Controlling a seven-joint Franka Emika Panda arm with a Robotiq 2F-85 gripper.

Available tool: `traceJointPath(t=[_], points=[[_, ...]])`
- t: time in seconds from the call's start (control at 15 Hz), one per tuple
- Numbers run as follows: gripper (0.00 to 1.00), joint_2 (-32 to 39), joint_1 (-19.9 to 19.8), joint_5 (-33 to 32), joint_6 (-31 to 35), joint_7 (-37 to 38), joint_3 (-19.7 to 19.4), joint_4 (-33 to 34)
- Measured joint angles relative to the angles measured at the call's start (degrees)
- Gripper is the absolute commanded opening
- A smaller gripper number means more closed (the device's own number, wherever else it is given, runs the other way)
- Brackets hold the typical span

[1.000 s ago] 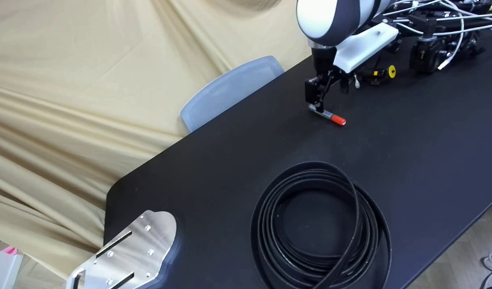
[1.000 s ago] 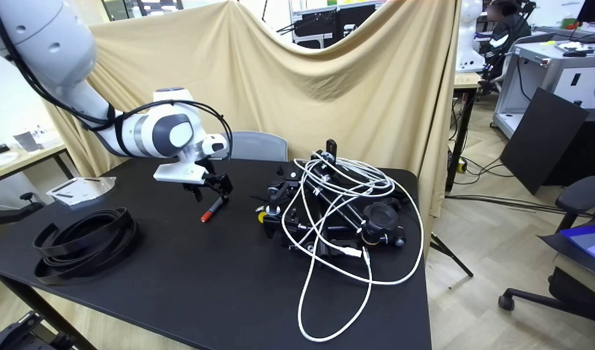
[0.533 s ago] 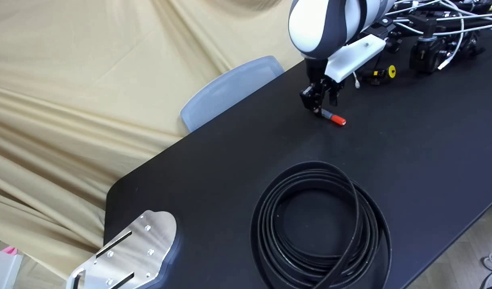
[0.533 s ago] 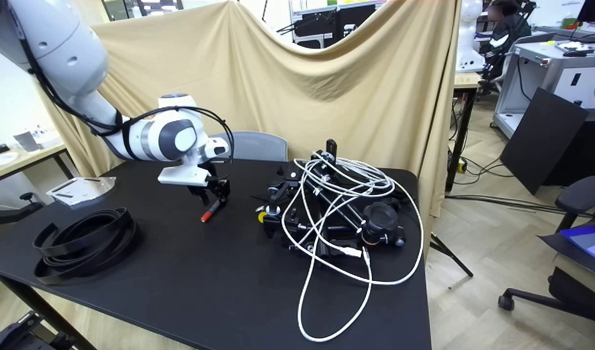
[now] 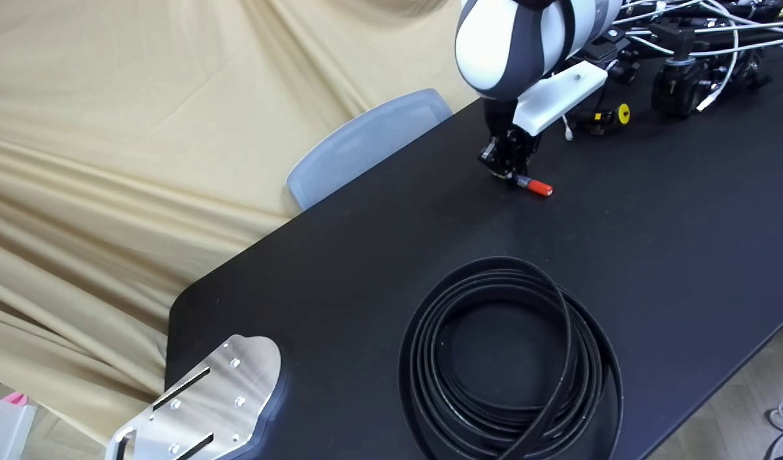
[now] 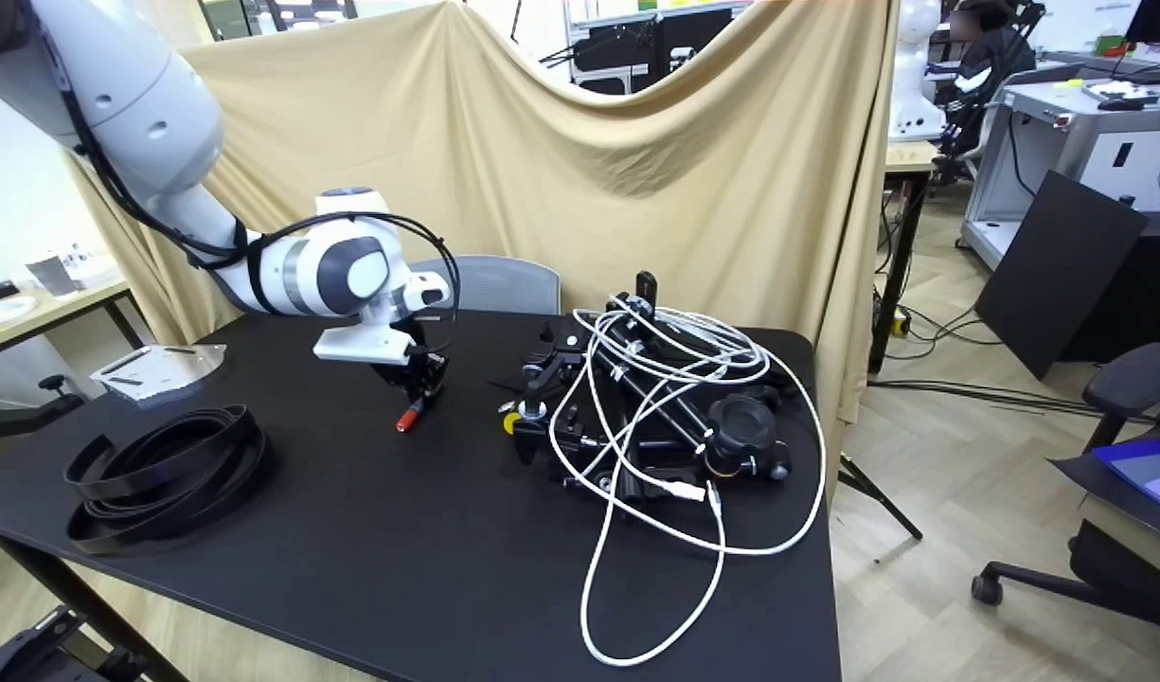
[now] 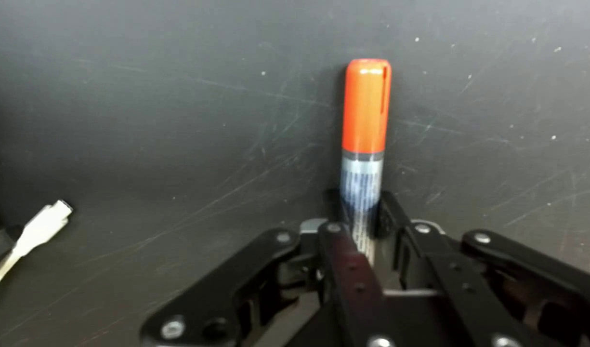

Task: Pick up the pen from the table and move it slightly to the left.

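Note:
The pen, with a red cap (image 5: 539,187) and a grey-blue body (image 7: 361,180), lies low at the black table (image 5: 365,287); whether it still touches the surface I cannot tell. My gripper (image 7: 361,209) is shut on the pen's body, one finger (image 7: 395,212) on each side, in the wrist view. The cap points away from the jaws there, and the body's rear end is hidden between the fingers. In both exterior views the gripper (image 6: 426,393) is down at the tabletop, with the red cap (image 6: 408,419) sticking out in front of it.
A coiled black cable (image 5: 417,358) lies on the table, and a metal plate (image 5: 212,391) sits near one end. Black equipment (image 6: 742,421) tangled with white cables stands beside the arm. A white cable plug (image 7: 44,226) shows at the wrist view's left. A chair back (image 5: 372,147) borders the table.
The gripper has come down lower over the pen, and its jaws have gone from open to shut on the body. The red cap has shifted very slightly.

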Motion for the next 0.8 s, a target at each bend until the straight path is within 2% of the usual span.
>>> traceJointPath(t=[0.33, 0.8], points=[[0.05, -0.87, 0.58, 0.00, -1.56, 0.54, -0.24, 0.41], [0.05, -6.84, 3.92, 0.00, -12.72, 3.84, -0.04, -0.29]])
